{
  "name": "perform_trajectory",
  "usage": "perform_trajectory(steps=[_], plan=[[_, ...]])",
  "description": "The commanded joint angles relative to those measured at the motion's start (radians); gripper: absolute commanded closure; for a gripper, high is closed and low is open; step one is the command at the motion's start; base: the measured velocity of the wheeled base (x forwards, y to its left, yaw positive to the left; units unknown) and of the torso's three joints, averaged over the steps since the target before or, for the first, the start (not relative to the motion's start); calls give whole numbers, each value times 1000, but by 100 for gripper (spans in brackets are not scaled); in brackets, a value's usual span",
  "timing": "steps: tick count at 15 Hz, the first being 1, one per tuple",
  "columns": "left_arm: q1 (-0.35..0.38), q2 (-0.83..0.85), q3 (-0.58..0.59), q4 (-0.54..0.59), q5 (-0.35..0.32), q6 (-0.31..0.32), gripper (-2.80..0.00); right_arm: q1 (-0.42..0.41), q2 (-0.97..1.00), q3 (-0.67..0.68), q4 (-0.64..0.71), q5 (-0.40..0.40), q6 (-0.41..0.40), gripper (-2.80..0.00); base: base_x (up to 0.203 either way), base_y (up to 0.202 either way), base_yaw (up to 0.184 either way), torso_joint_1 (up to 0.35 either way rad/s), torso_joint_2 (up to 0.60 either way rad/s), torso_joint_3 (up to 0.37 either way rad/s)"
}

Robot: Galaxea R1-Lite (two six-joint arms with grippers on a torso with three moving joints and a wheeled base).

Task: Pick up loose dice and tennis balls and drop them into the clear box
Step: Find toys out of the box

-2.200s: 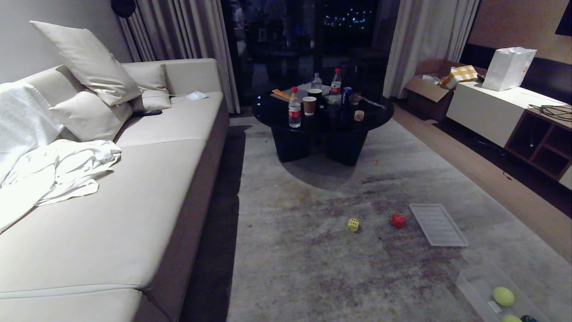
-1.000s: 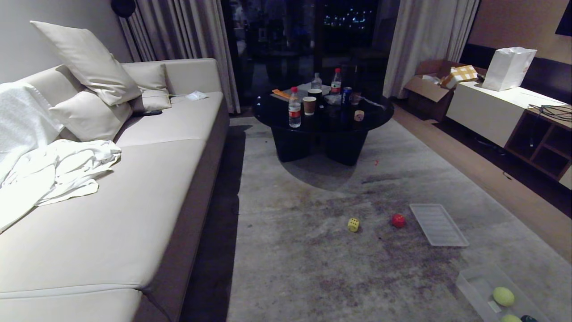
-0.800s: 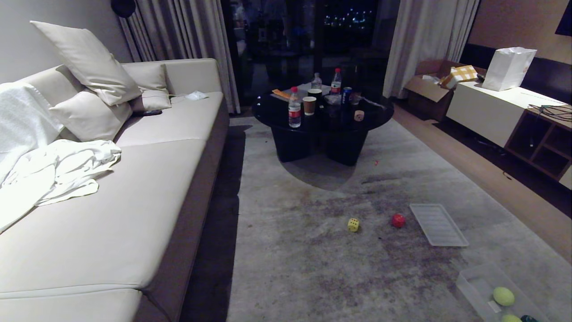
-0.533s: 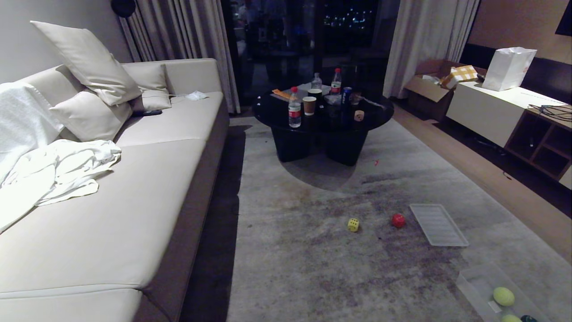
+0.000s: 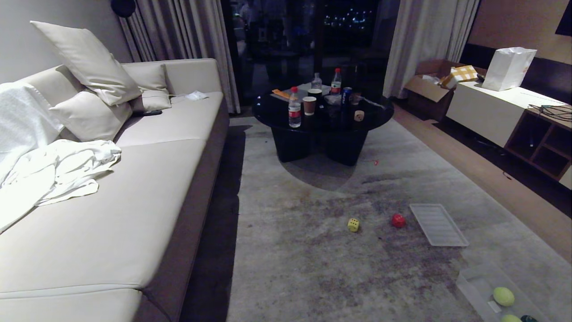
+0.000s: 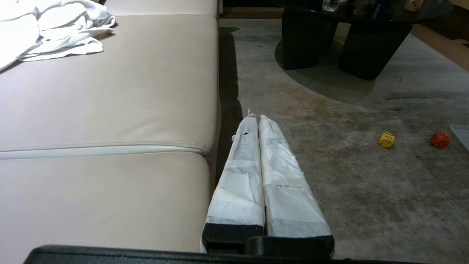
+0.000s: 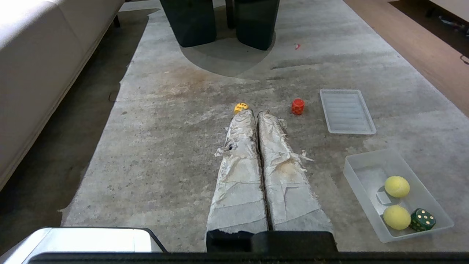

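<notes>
**A:** Dice first, nearest out. What lies closest?

**B:** Closest is the shallow clear plastic box (image 7: pixel 359 172) on the grey carpet (image 5: pixel 313 268), holding two yellow-green fuzzy tennis balls (image 7: pixel 397 186) and a dark green die with pale pips (image 7: pixel 422 219). Beyond it, a flat ribbed translucent lid (image 5: pixel 438 224) lies apart from the box.

**A:** And the loose ones?

**B:** A small red die (image 5: pixel 397 220) sits just beside the lid; a yellow die with black pips (image 5: pixel 353 224) lies near it, toward the beige sofa (image 5: pixel 134 201). Farther off, a cream die with dark pips (image 5: pixel 359 116) rests on the round black coffee table (image 5: pixel 321 120) among bottles and cups.

**A:** Grippers?

**B:** The left gripper (image 6: pixel 253 118) and right gripper (image 7: pixel 256 113) each have their wrapped fingers pressed together, holding nothing, above the carpet.
</notes>
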Motion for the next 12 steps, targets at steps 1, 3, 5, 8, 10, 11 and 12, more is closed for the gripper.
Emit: perform_trajectory(steps=[1,3,5,8,10,11,12], plan=[[0,2,2,0,0,-1,0,1,1,1,1,1,-2,0,0,0,0,0,0,0],[0,2,2,0,-1,0,0,0,1,1,1,1,-2,0,0,0,0,0,0,0],[0,2,2,0,-2,2,0,1,1,1,-1,1,1,0,0,0,0,0,0,0],[0,2,2,-2,-5,12,0,1,1,1,0,1,1,0,0,0,0,0,0,0],[0,2,2,-3,-12,42,0,0,1,1,-1,2,-2,0,0,0,0,0,0,0],[0,2,2,-3,-18,50,0,1,1,1,0,2,-2,0,0,0,0,0,0,0],[0,2,2,-2,-14,48,0,0,1,1,-1,2,-2,0,0,0,0,0,0,0]])
